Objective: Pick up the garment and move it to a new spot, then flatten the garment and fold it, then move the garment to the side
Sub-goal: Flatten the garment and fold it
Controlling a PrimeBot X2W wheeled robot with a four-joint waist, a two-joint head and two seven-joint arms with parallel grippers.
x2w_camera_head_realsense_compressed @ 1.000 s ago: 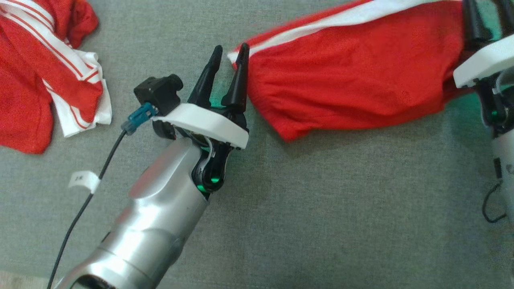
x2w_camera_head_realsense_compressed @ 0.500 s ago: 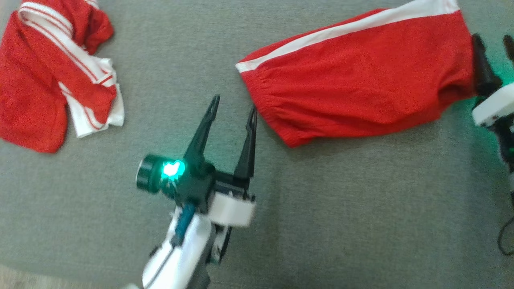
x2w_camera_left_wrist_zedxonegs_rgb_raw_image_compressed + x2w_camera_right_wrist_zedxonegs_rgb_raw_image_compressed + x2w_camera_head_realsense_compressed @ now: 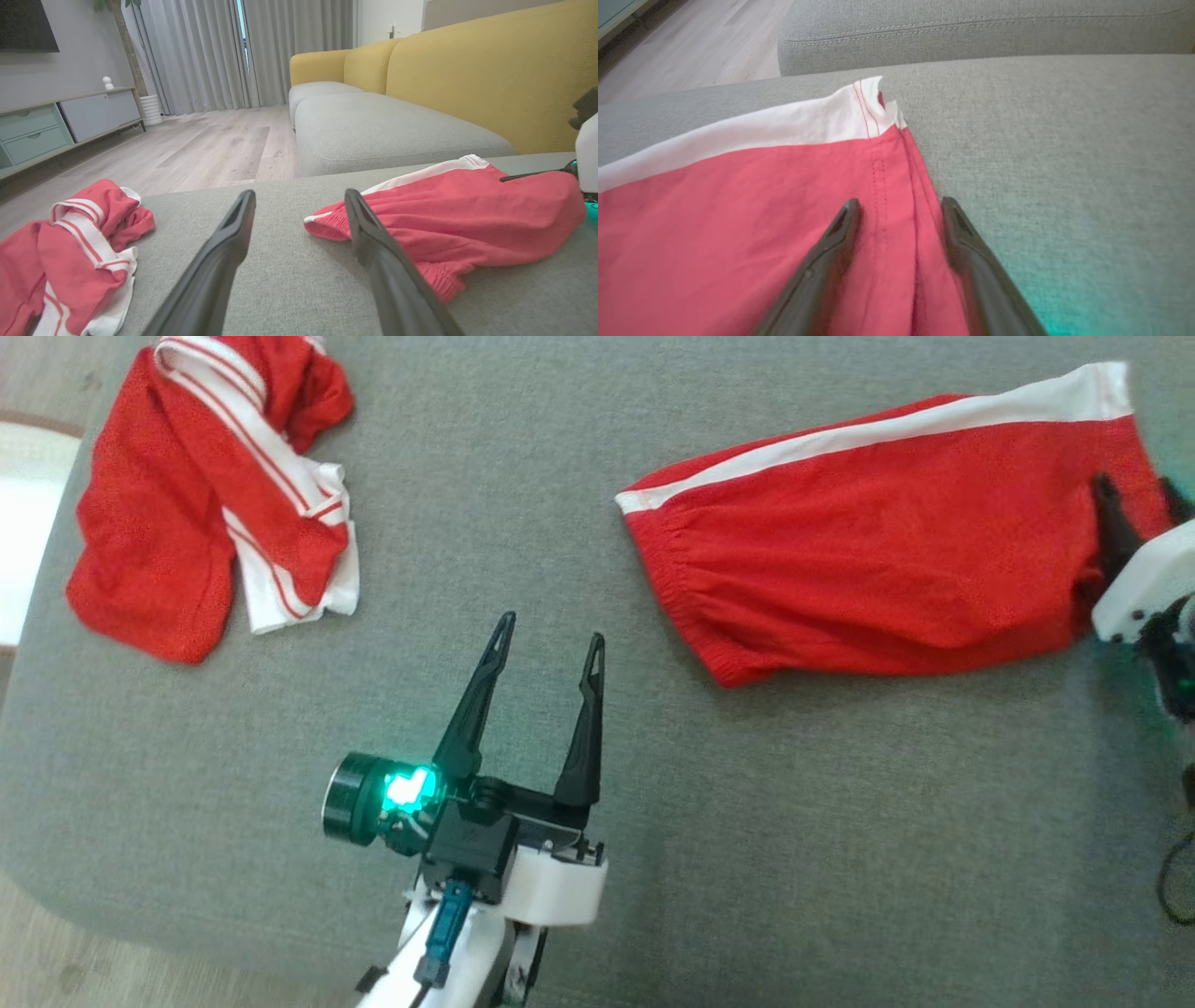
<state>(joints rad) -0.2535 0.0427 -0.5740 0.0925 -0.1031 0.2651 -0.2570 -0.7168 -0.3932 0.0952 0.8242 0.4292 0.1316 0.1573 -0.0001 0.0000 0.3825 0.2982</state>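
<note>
In the head view the left arm rises from the bottom edge at six o'clock. Its white wrist ends in the left gripper (image 3: 551, 627), whose two dark fingers point to about twelve o'clock, leaning slightly toward one. The jaws stand wide apart with nothing between them, over bare grey cushion (image 3: 794, 859). A green light (image 3: 408, 791) glows on the wrist at the nine o'clock side of the finger bases.

The garment (image 3: 887, 579), red with a white side stripe, lies folded and fairly flat at about two o'clock from the left gripper, well apart from its fingertips. Its gathered waistband end faces nine o'clock and its hem end faces three o'clock.

The right arm comes in from the frame's edge at three o'clock. The right gripper (image 3: 1134, 490) points to roughly twelve o'clock over the hem end of the garment. In the right wrist view the right gripper (image 3: 900, 203) has its jaws apart, one finger over red cloth and the other at the hem's edge, the stitched seam running between them. I cannot tell whether the tips touch the fabric.

A second garment (image 3: 205, 523), red with white stripes, lies crumpled at ten o'clock from the left gripper, near the cushion's far corner.

In the left wrist view the left gripper (image 3: 299, 193) frames bare cushion, with the garment (image 3: 467, 214) at two o'clock.
</note>
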